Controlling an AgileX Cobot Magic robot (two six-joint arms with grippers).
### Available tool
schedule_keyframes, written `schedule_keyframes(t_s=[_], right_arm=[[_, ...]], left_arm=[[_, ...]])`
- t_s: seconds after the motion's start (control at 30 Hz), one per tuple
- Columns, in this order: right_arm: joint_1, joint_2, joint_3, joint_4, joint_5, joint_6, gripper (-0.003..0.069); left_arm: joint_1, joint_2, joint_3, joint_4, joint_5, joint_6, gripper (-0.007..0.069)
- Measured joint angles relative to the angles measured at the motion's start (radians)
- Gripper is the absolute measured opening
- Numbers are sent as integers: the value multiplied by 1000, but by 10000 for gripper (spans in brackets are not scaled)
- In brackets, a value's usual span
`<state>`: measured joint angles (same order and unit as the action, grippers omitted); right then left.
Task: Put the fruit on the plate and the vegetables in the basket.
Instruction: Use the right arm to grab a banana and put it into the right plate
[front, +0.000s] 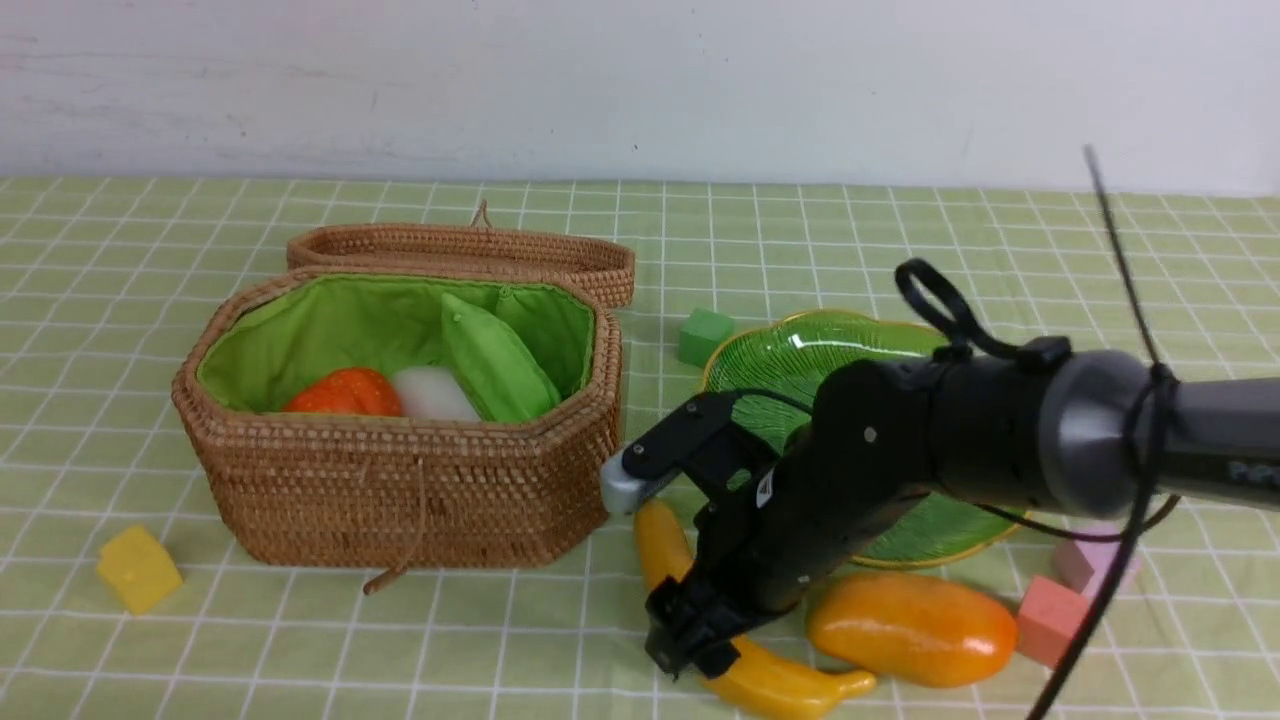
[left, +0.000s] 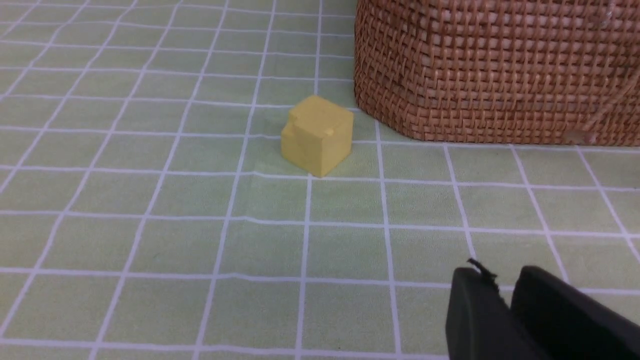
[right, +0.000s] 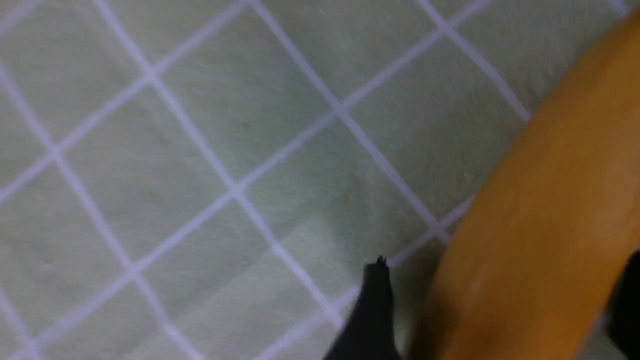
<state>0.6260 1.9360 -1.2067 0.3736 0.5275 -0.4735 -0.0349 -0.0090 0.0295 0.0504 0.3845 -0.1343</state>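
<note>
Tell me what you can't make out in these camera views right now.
Plate middle: front view, right arm covers it.
Banana midsection: front view, behind the right hand; right wrist view, blurred and cut off.
Basket bottom: front view, its own wall hides it.

Non-task items: a pale green checked cloth (front: 120, 330) is covering the whole surface. Its white grid lines are showing slight ripples, otherwise it is lying flat. A plain white wall (front: 640, 80) is running along the back edge.

Four small cubes are sitting on the cloth:
- The yellow cube (front: 138, 568) is resting front-left on its own, with one top corner looking chipped.
- The green cube (front: 704, 336) is sitting around mid-surface, further back.
- The pink cube (front: 1080, 565) and coral cube (front: 1052, 620) are sitting front-right, just beside each other. The coral one is nearer the camera and the pink one is partly hidden. Can't tell if they're touching.
</note>
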Motion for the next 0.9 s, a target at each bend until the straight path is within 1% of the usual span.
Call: schedule_keyframes(t_s=[0.03, 0.13, 0.2, 0.23, 0.3, 0.33, 0.37, 0.4, 0.43, 0.47, 0.53, 0.63, 0.67, 0.73, 0.83, 0.9], right_arm=[[-2, 5, -3, 1, -12, 22, 591], [-2, 10, -6, -6, -15, 36, 580], [-2, 10, -10, -9, -10, 35, 546], [-3, 10, -10, -12, -5, 29, 514], [-6, 8, -15, -5, 16, 11, 416], [-6, 2, -17, 6, 56, 2, 351], [-5, -5, -20, 10, 89, -5, 302], [-4, -16, -30, 10, 136, -12, 299], [-4, -21, -32, 10, 144, -13, 303], [-4, -51, -64, 9, 197, -13, 312], [-5, -92, -108, 9, 217, -9, 312], [-20, -161, -187, 3, 253, 45, 312], [-32, -177, -219, 5, 251, 80, 312], [-70, -194, -283, 12, 196, 167, 312], [-155, -198, -326, 26, 112, 382, 312], [-210, -178, -328, 30, 86, 535, 312]], left_arm=[[0, 0, 0, 0, 0, 0, 116], [0, 0, 0, 0, 0, 0, 122], [0, 0, 0, 0, 0, 0, 124], [0, 0, 0, 0, 0, 0, 124], [0, 0, 0, 0, 0, 0, 127], [0, 0, 0, 0, 0, 0, 128], [0, 0, 0, 0, 0, 0, 128], [0, 0, 0, 0, 0, 0, 129], [0, 0, 0, 0, 0, 0, 130], [0, 0, 0, 0, 0, 0, 132], [0, 0, 0, 0, 0, 0, 133], [0, 0, 0, -1, 0, 0, 134], [0, 0, 0, -1, 0, 0, 134], [0, 0, 0, -1, 0, 0, 134], [0, 0, 0, -1, 0, 0, 134], [0, 0, 0, -1, 0, 0, 135]])
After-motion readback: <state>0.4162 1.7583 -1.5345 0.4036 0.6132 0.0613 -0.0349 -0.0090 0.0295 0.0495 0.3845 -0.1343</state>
